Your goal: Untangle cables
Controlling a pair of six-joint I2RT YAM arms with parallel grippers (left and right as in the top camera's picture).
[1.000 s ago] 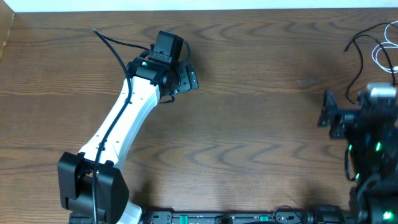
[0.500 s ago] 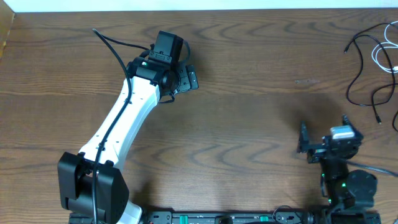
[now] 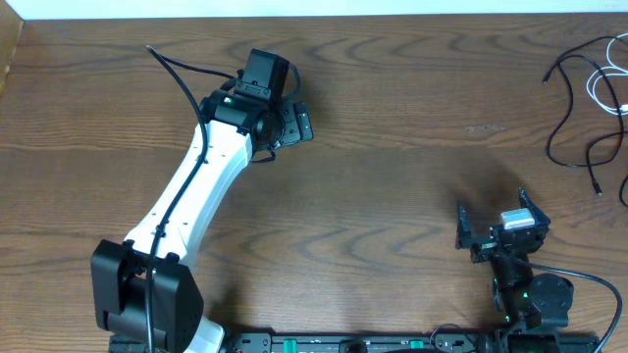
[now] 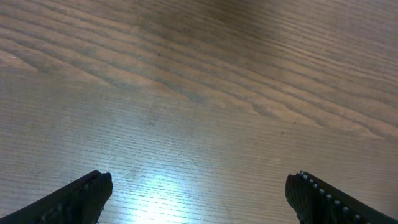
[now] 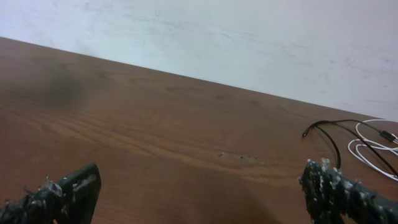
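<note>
The cables lie tangled at the table's far right edge: a thin black cable [image 3: 562, 108] looped around a white cable [image 3: 599, 90]. In the right wrist view the black cable [image 5: 328, 133] and the white cable [image 5: 370, 149] sit far off at the right. My right gripper [image 3: 493, 220] is open near the front edge, well short of the cables, and holds nothing [image 5: 199, 186]. My left gripper [image 3: 290, 124] stands open over bare wood at the far left-centre, with only table between its fingers [image 4: 199, 194].
The white left arm [image 3: 191, 196] runs diagonally from its base [image 3: 142, 294] at the front left. A pale wall [image 5: 249, 43] borders the table's far edge. A faint scuff mark [image 3: 483, 128] shows on the wood beyond the right gripper.
My right arm has drawn back from beside the cables toward the front edge and turned its gripper. The left arm and the cables have not moved.
</note>
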